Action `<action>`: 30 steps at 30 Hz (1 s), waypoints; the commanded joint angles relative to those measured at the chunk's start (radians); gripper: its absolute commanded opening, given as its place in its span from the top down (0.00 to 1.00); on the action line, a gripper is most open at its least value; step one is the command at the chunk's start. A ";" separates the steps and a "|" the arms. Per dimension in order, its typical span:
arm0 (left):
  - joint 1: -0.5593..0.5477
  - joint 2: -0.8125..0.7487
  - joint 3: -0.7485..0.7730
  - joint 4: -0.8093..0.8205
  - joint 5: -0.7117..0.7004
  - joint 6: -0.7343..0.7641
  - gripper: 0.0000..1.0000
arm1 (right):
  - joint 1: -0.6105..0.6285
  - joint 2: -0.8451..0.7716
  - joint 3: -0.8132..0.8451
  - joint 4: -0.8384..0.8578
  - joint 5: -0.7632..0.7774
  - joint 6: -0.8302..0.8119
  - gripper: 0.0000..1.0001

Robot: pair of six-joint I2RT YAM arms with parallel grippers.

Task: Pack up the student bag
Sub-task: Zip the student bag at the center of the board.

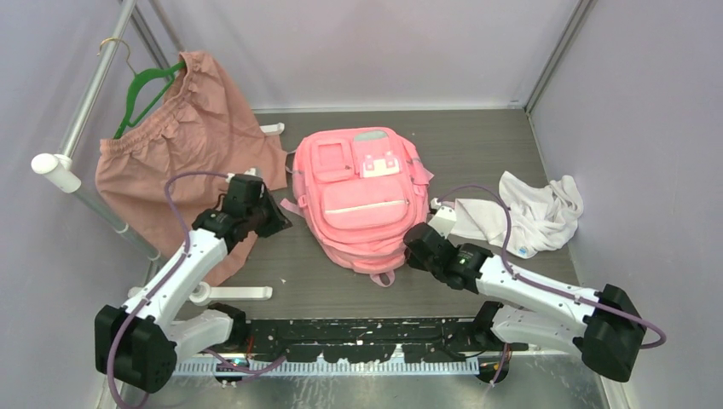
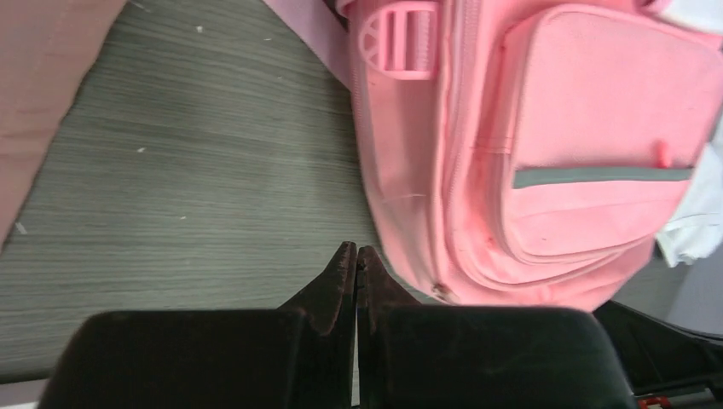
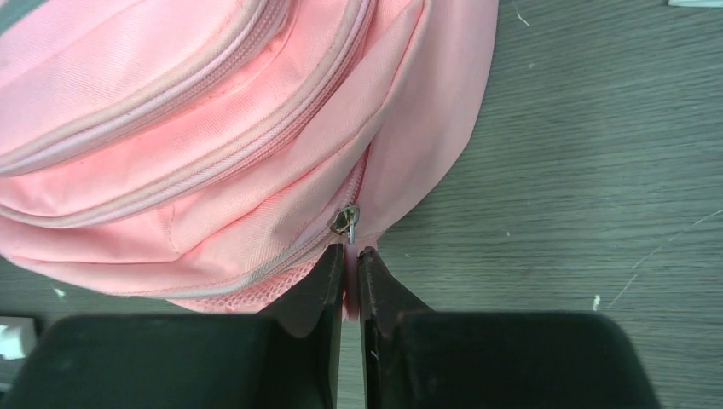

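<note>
Right wrist view has the right hand [image 3: 351,252] pinching the bag's [image 3: 170,128] zipper pull [image 3: 345,221], left hand [image 2: 356,250] pressed together empty; bag looks zipped, so packing has hardly begun.

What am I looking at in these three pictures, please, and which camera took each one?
These are two white robot arms, left and right, bolted at a table's near edge. The wide picture comes from a fixed camera above and behind them; the other two come from a camera on each wrist. On the table lies a pink backpack, with a white cloth to its right; a dusty-pink garment hangs on a green hanger at the left. The left arm's fingers are shut on nothing, beside the backpack. The right arm's fingers appear to pinch a pink tab at the backpack's zipper pull.
</note>
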 commanded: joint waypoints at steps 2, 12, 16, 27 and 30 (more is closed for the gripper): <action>0.023 0.018 0.088 -0.051 0.096 0.176 0.96 | -0.016 0.033 0.030 0.002 -0.053 -0.078 0.99; -0.328 -0.111 0.058 0.176 0.236 0.417 0.45 | -0.020 0.044 0.040 0.090 -0.120 -0.090 0.99; -0.451 -0.112 -0.007 0.362 0.230 0.603 0.42 | -0.032 0.037 0.034 0.100 -0.137 -0.082 0.99; -0.691 0.165 0.013 0.436 0.101 1.049 0.32 | -0.054 -0.048 0.003 0.072 -0.129 -0.049 0.99; -0.694 0.212 0.022 0.496 0.057 1.027 0.33 | -0.057 -0.053 0.000 0.073 -0.133 -0.046 0.99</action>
